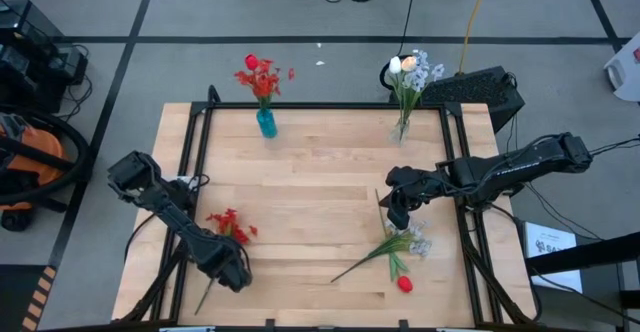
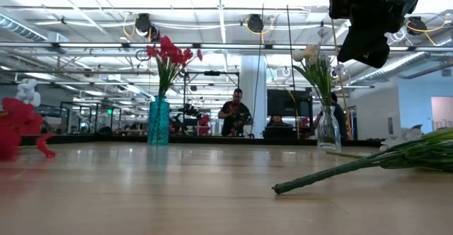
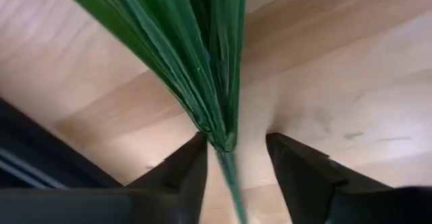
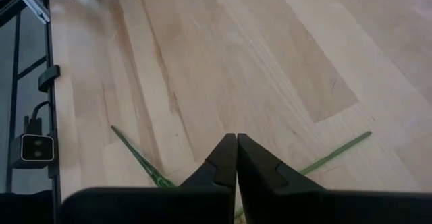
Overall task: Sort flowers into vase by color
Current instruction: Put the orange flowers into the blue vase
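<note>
Left gripper [image 3: 233, 166] is spread around the red flower's stem [image 3: 202, 69], probably so it can be pinched for the blue vase [image 1: 266, 122]; right gripper [image 4: 236, 160] is pressed together, empty

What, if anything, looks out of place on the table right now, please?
Some flowers lie flat on the wood, not in a vase: a red bloom at the left gripper, whose open fingers straddle its stem, and a loose mixed bunch below the shut right gripper. Both vases stand upright.
</note>
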Action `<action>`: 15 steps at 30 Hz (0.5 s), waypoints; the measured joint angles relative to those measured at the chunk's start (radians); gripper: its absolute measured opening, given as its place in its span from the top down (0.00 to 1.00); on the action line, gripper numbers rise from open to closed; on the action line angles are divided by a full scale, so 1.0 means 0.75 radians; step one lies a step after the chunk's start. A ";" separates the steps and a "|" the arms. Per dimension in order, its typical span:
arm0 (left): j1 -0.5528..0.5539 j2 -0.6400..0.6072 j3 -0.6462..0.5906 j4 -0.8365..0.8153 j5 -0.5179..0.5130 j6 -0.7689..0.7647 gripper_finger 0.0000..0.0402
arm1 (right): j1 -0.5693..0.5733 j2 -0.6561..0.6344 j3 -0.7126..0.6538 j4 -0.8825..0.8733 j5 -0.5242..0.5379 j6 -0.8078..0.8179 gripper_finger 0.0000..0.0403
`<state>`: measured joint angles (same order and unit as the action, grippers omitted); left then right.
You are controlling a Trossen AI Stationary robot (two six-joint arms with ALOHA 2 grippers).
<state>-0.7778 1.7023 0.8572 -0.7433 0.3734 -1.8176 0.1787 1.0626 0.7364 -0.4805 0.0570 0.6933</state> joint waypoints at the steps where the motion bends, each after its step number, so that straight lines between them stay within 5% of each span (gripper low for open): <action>1: 0.012 -0.003 0.000 0.001 -0.001 0.024 0.64 | 0.000 0.000 0.000 -0.001 0.000 0.000 0.99; 7: 0.092 -0.005 -0.001 -0.033 0.000 0.179 0.95 | 0.000 0.000 0.000 -0.001 0.001 0.002 0.99; 15: 0.349 -0.004 -0.004 -0.036 -0.008 0.705 0.96 | 0.000 0.000 0.000 -0.001 0.045 -0.001 0.99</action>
<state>-0.5158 1.6997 0.8539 -0.7700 0.3672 -1.2890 0.1787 1.0626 0.7364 -0.4808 0.0911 0.6923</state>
